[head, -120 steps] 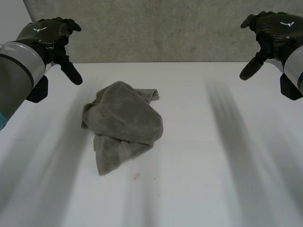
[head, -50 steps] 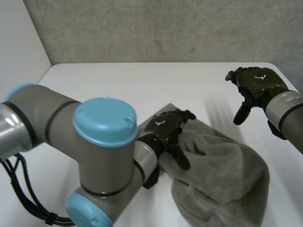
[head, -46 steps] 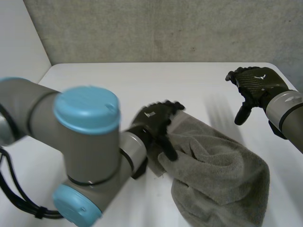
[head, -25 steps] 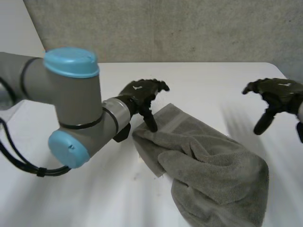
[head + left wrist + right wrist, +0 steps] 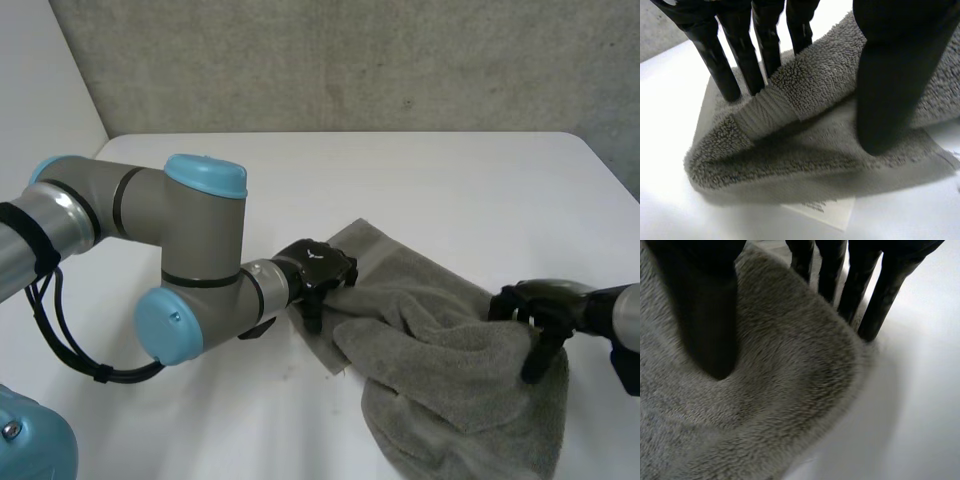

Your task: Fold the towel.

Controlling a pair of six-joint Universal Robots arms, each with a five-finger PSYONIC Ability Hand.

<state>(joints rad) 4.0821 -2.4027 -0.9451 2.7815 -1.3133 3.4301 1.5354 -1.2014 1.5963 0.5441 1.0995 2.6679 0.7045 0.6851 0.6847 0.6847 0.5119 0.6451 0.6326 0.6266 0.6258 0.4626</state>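
A grey towel [image 5: 450, 380] lies crumpled on the white table [image 5: 400, 180], right of the middle. My left hand [image 5: 318, 266] is down on the towel's left edge. In the left wrist view a raised fold of towel [image 5: 790, 95] sits pinched between the fingers [image 5: 742, 55] behind it and the thumb [image 5: 890, 75] in front. My right hand [image 5: 545, 305] is on the towel's right edge. There its thumb [image 5: 705, 315] presses the towel [image 5: 790, 390] from above, while the fingers [image 5: 860, 285] stand on the table just past the bulging rim.
A concrete wall [image 5: 350, 60] rises behind the table. The table's right edge [image 5: 612, 165] runs well away from my right hand. A white label [image 5: 825, 212] pokes out from under the towel near my left thumb. Bare table lies to the left and behind the towel.
Both hands have come down onto the towel. The left dropped to the left edge, the right dropped to the right edge, and both closed fingers and thumb on the cloth.
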